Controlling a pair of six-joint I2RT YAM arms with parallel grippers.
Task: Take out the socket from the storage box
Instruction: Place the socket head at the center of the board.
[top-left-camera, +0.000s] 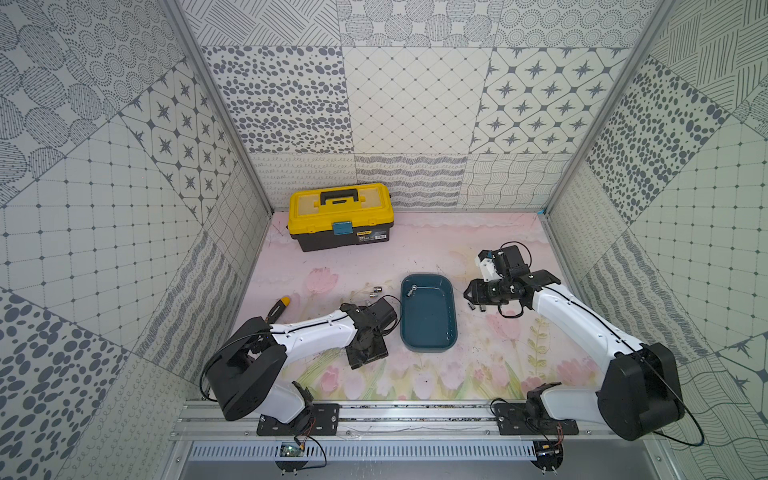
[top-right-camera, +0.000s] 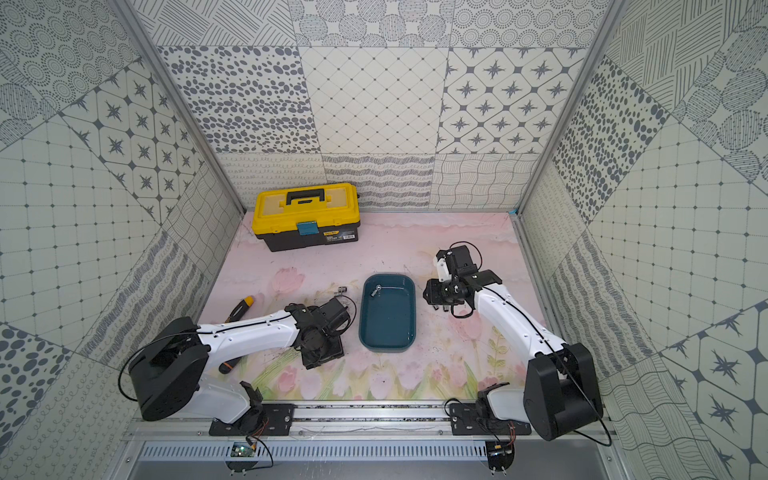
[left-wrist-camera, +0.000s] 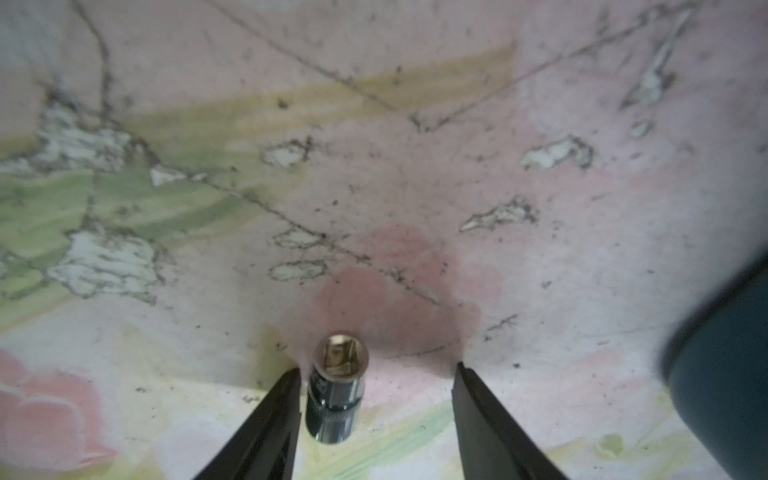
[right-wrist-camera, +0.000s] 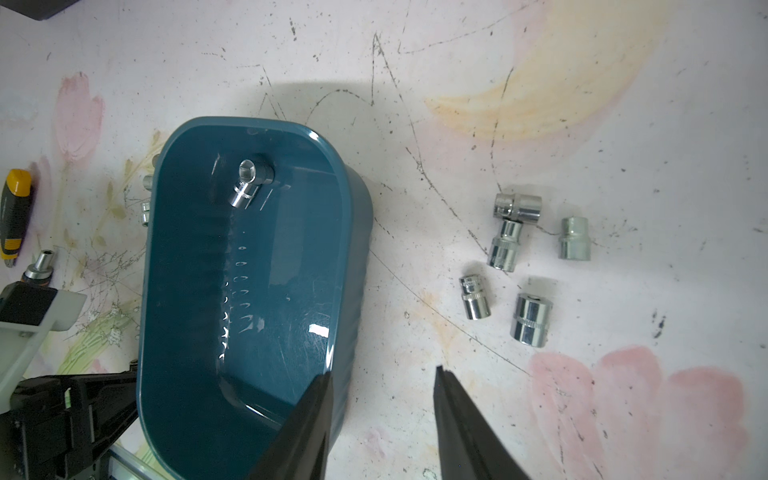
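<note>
Closest to the lens, the black fingers (left-wrist-camera: 266, 424) of the left hand (left-wrist-camera: 378, 370) are standing wide apart over the flowered surface (left-wrist-camera: 415, 187), gripping nothing. One shiny socket (left-wrist-camera: 336, 386) is lying on its side between them, just beside one finger and well clear of the other. It is sitting loose outside the teal storage box (left-wrist-camera: 727, 374), whose corner is showing nearby.

The right hand (right-wrist-camera: 383, 372) is hanging open and empty too, with one finger over the box's wall and the other over bare surface. Five sockets (right-wrist-camera: 532, 320) are lying in a loose cluster on that side of the box. Three more sockets (top-left-camera: 375, 292) are resting on the left arm's side of it.

Inside the box, near the end toward the back wall, a last shiny piece (right-wrist-camera: 249, 183) is lying on the floor. It may be one socket or two small ones touching; I cannot tell which.

Most of the job is looking done to me, with only that last piece waiting to be lifted out. The yellow toolbox (top-left-camera: 340, 216) is sitting shut at the back.
</note>
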